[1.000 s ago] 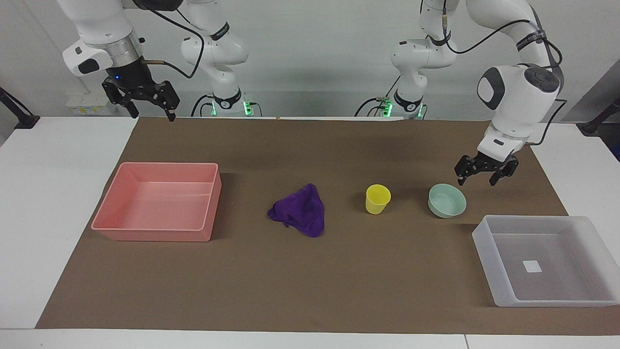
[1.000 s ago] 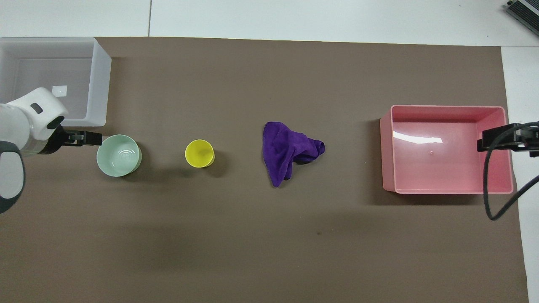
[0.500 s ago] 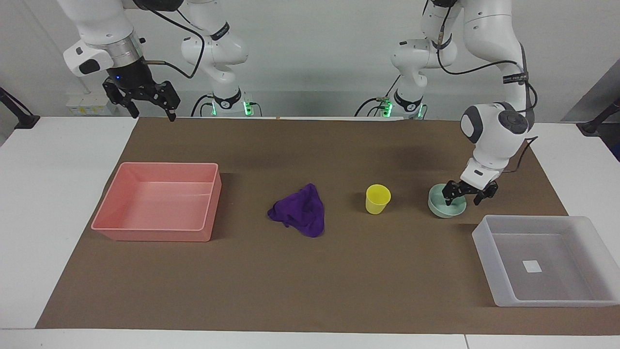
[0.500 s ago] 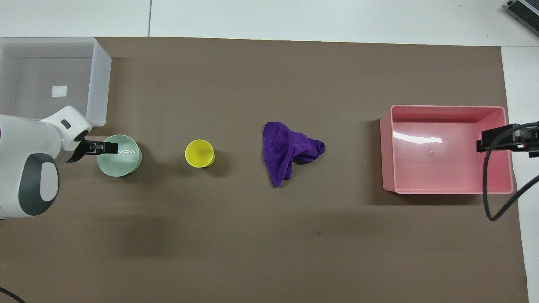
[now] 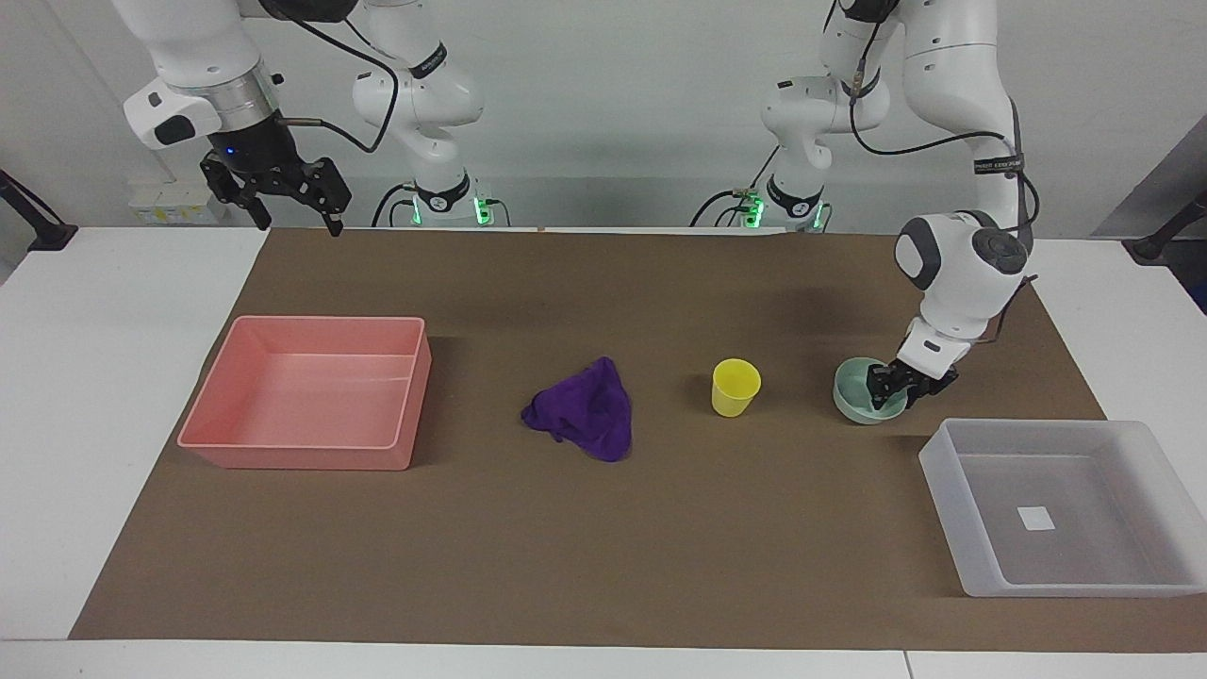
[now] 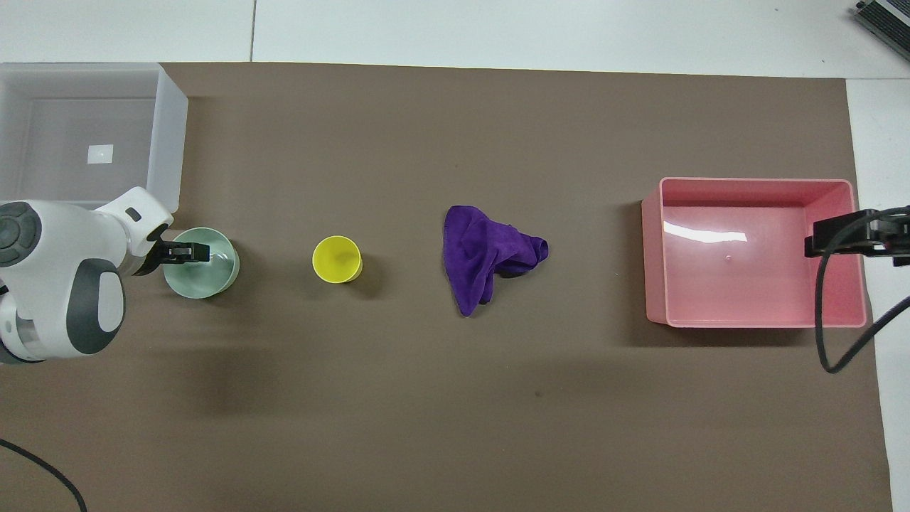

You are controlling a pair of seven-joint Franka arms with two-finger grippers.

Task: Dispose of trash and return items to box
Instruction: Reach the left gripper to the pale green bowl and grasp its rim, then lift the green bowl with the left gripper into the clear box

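Observation:
The mint-green bowl (image 5: 856, 394) (image 6: 211, 276) sits upright on the brown mat, beside the box (image 5: 945, 476) (image 6: 170, 142) and a little nearer to the robots. My left gripper (image 5: 892, 390) (image 6: 188, 250) is down at the bowl's rim on the side toward the left arm's end, one finger inside and one outside, closing on it. The yellow cup (image 5: 735, 388) (image 6: 336, 259) stands beside the bowl. The purple rag, the trash (image 5: 582, 411) (image 6: 483, 257), lies bunched mid-mat. My right gripper (image 5: 295, 223) (image 6: 828, 238) waits open, raised above the pink bin.
A pink rectangular bin (image 5: 292, 455) (image 6: 753, 183) stands toward the right arm's end of the table. The translucent box holds only a small white label (image 5: 1034, 517). Bare brown mat (image 5: 603, 547) stretches between the objects and the table edge farthest from the robots.
My left gripper came down from above the mat onto the bowl's rim and its fingers began drawing together on it. The bowl, cup, rag and right arm stayed put.

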